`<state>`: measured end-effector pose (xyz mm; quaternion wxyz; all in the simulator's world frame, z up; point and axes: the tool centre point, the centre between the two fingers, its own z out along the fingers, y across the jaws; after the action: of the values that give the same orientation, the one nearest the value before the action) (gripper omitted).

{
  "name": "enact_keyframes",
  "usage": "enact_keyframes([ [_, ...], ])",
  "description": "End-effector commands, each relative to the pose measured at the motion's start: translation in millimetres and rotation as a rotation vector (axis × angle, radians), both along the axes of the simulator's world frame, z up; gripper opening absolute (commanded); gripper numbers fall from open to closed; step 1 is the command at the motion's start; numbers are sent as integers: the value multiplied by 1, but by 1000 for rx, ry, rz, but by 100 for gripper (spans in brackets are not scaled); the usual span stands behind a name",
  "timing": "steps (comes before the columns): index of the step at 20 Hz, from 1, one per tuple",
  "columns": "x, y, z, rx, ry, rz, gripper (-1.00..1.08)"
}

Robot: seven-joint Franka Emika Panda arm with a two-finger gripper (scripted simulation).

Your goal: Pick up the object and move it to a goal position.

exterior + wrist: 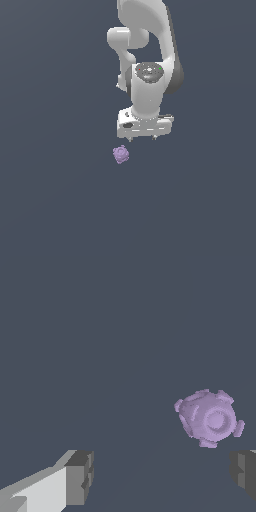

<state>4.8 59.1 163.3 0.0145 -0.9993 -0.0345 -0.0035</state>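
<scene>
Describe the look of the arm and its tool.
The arm is glossy white with rounded links and dark grey bands at the joints. A dark round cap with tiny red and green marks tops the wrist. The tool is a white boxy block; its fingers end in dark grey blocky pads. No cables show.

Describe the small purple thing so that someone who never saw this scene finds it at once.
Start from the white robot arm and go down to its end effector. Just past it, slightly toward the exterior view's left, a tiny pale purple knobbly ball lies on the dark grey floor. It is the only coloured, loose thing in sight.
</scene>
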Motion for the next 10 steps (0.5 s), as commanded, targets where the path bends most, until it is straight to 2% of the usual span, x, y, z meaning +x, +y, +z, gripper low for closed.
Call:
enact_keyframes([
  [1,0,0,0,0,0,0,100],
  [10,-3,10,3,-13,0,73,100],
])
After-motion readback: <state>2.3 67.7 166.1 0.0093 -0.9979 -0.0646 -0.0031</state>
